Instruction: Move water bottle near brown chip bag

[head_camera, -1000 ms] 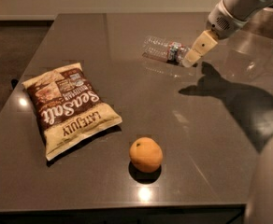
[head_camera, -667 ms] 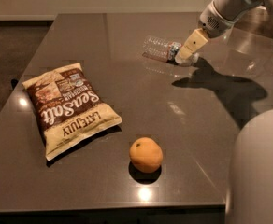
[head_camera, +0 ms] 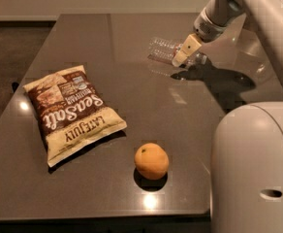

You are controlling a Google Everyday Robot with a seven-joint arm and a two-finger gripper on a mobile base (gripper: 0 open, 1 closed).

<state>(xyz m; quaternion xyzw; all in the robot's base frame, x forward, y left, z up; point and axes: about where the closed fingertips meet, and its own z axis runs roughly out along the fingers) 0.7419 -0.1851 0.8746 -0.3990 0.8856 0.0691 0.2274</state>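
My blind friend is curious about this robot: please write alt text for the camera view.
A robot arm's gripper is at a water bottle lying on its side, at the far side of the table. A brown chip bag lies flat at left, an orange near the front edge.

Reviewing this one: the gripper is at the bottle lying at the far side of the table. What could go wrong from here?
1. The water bottle lies on its side. Contact from the gripper at its right end could roll it away.
2. The brown chip bag sits near the table's left edge, so a sweeping set-down might shove it.
3. The orange is round, and a low carry toward the bag might knock it rolling.
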